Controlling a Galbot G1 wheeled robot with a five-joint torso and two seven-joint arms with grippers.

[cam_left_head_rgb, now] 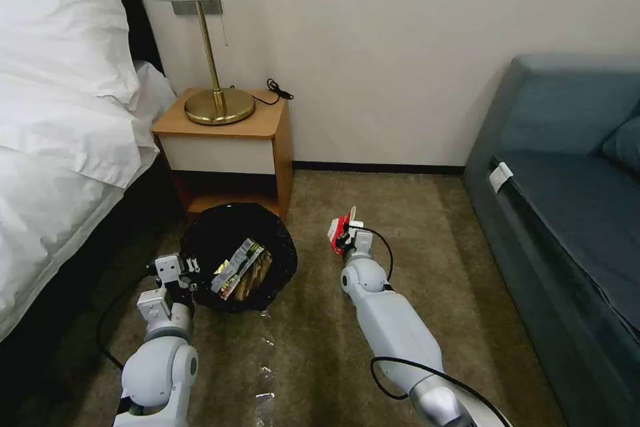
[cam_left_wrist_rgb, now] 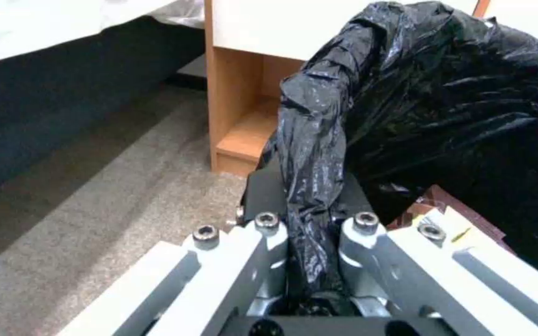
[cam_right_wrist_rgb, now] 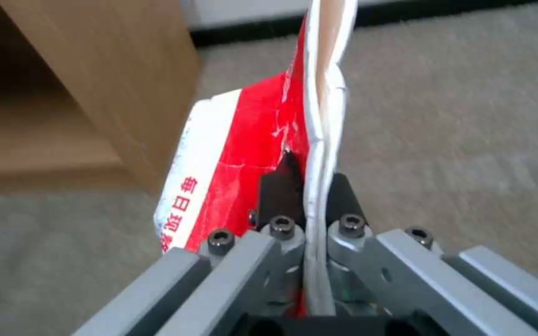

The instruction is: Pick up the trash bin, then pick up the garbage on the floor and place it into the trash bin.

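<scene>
Carpeted bedroom floor: my left gripper [cam_left_wrist_rgb: 309,219] clamps the trash bin [cam_left_head_rgb: 238,257] by its liner; right gripper [cam_right_wrist_rgb: 309,205] pinches the carton [cam_right_wrist_rgb: 244,163] (thin seam, may slip).

Trash bin [cam_left_head_rgb: 239,257] before nightstand [cam_left_head_rgb: 227,147] (bed [cam_left_head_rgb: 60,147] left), carton [cam_left_head_rgb: 340,232] right

red signs on the white side of the red-and-white carton [cam_right_wrist_rgb: 231,172] pinched in my right gripper [cam_right_wrist_rgb: 309,186], the first two reading 每日 ("daily")
</scene>
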